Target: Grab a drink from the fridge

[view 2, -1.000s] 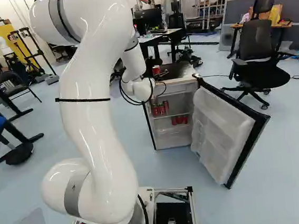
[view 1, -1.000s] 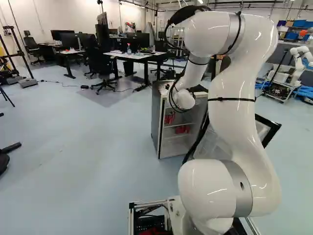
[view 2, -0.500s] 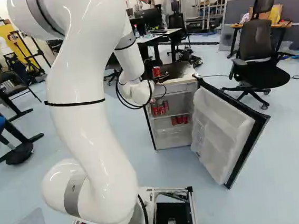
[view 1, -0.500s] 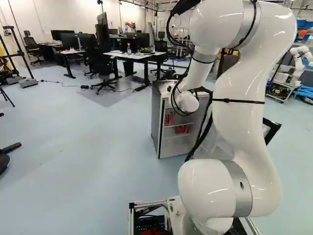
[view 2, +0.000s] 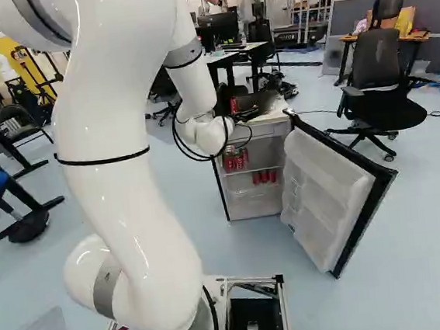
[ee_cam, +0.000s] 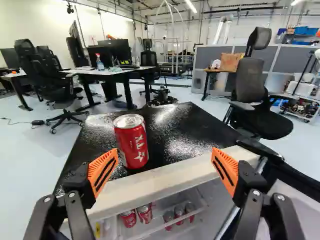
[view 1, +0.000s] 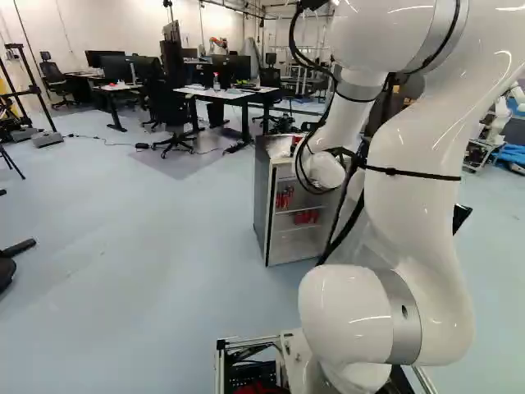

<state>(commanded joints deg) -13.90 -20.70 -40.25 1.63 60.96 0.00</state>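
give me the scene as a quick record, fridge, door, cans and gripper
fridge: compact, black top
door: wide open
can on top: one, red, standing upright
cans inside: red ones higher up, more red ones lower
gripper: black, open, holding nothing, with the can on top ahead of it

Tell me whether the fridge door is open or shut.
Open. The door stands swung out from the fridge, and red cans show on the shelves inside.
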